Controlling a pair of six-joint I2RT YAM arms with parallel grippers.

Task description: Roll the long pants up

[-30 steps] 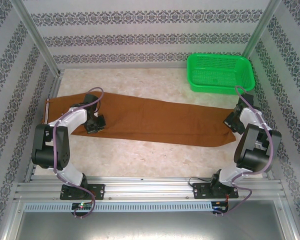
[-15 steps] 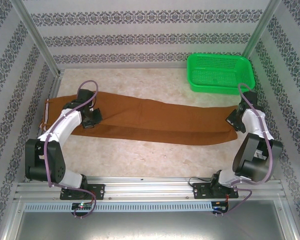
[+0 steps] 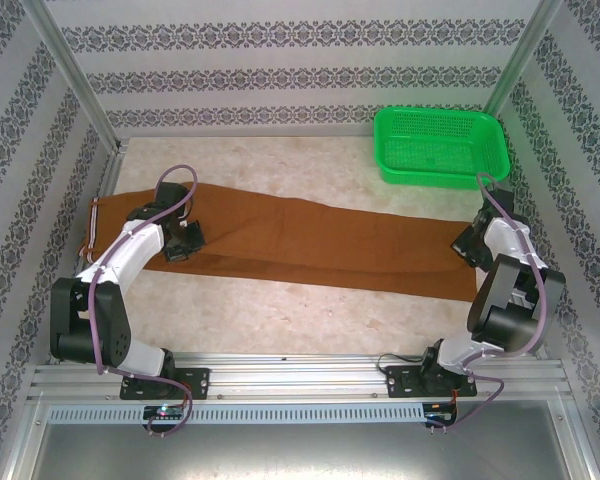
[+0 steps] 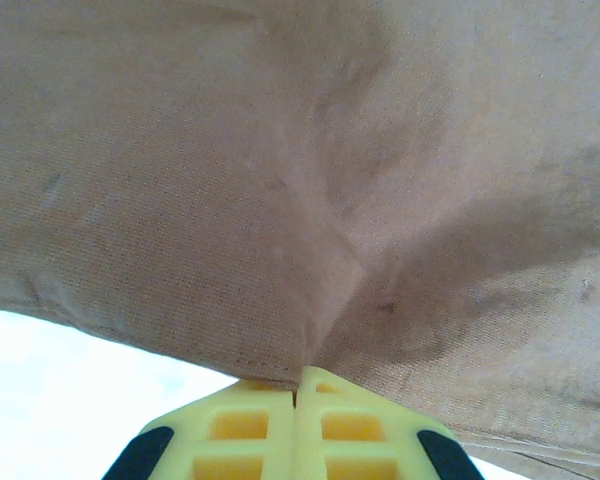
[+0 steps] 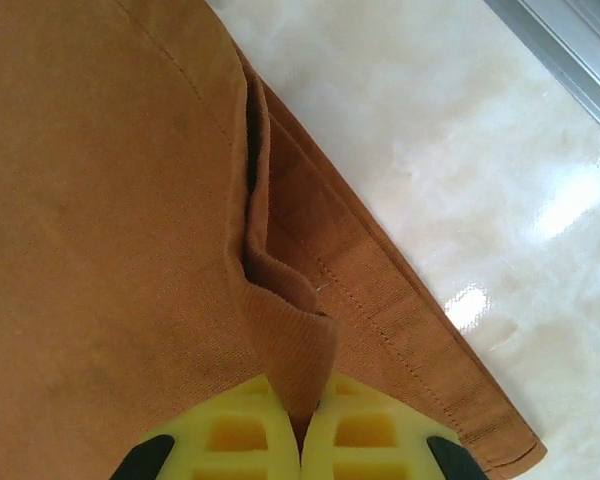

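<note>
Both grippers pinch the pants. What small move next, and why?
Probably draw the ends apart to flatten them: the left gripper and right gripper are shut on a raised fold of the long pants, which lie lengthwise, not yet rolled.

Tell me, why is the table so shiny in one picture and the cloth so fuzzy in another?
Right wrist view: glare leaves bright white patches on the table, but the long pants look sharp, stitches showing. Left wrist view: they look pale and blurry, and the table is washed out white.
</note>
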